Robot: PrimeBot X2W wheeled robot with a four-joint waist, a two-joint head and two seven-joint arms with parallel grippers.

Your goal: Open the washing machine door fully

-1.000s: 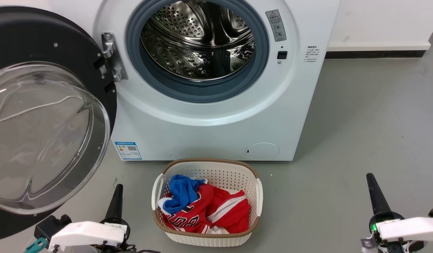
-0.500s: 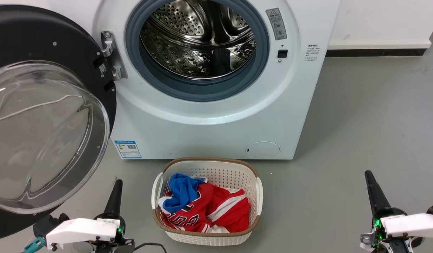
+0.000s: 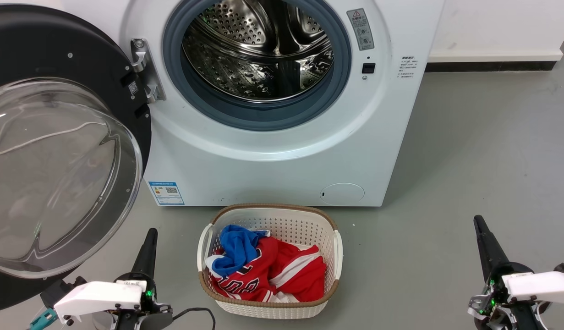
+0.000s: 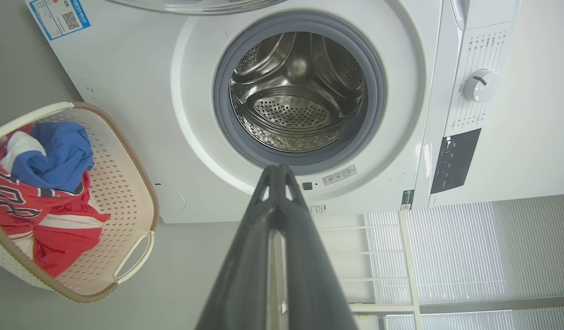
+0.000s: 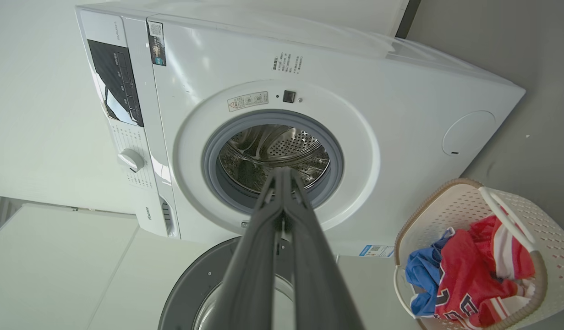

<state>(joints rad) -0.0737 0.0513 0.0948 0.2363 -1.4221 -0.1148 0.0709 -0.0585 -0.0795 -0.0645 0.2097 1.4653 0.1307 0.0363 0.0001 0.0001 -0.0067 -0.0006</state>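
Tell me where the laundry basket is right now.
In the head view the laundry basket sits on the floor at bottom centre, directly before the washing machine, between the left gripper and the right gripper, nearer the left.

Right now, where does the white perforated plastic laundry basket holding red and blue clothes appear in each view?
Head view: the white perforated laundry basket sits at bottom centre.
Left wrist view: the basket lies at the left edge, middle to low.
Right wrist view: the basket fills the lower right corner.
Shared landmark: the grey rubber ring around the steel drum.
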